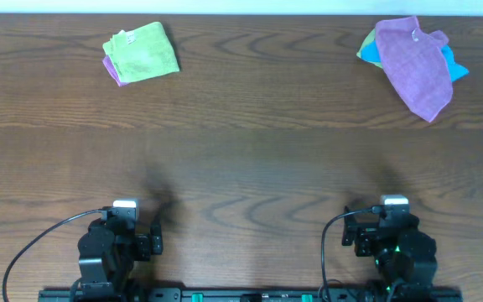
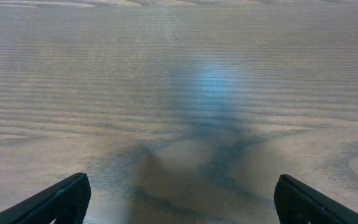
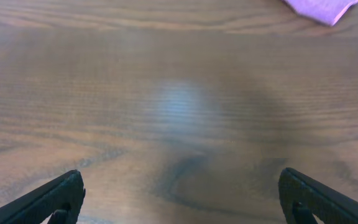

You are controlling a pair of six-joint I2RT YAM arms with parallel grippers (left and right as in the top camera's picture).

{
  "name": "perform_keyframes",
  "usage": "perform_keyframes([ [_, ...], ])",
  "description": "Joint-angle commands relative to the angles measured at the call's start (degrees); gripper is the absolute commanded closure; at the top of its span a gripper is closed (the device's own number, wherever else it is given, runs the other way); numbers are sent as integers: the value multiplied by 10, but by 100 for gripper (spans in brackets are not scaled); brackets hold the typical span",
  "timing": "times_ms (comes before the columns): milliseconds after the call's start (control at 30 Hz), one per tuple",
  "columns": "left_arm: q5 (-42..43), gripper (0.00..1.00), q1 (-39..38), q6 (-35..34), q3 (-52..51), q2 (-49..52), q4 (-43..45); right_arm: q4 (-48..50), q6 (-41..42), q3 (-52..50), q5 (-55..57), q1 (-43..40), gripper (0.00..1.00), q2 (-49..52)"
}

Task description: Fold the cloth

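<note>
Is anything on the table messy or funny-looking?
Nothing is spilled or broken. The only untidy spot is at the far right, where a purple cloth lies crumpled and crooked over a blue cloth. At the far left, the green cloth sits tilted on a second purple cloth peeking out beneath.

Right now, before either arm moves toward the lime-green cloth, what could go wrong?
The lime-green cloth lies on a purple cloth, so a pinch at its edge may lift both. It sits at the far side of the table, a long reach from the open left gripper. A yellow-green edge under the other purple cloth could be mistaken for it.
</note>
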Motion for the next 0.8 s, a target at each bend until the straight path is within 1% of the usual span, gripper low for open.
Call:
perform_keyframes([
  [0, -7, 5, -3, 13, -15, -5, -17, 4, -8, -16, -9, -14, 1, -6],
  [267, -7, 5, -3, 13, -15, -5, -17, 6, -8, -19, -9, -36, 1, -6],
  [767, -7, 5, -3, 13, -15, -5, -17, 6, -8, -19, -9, -36, 1, -6],
])
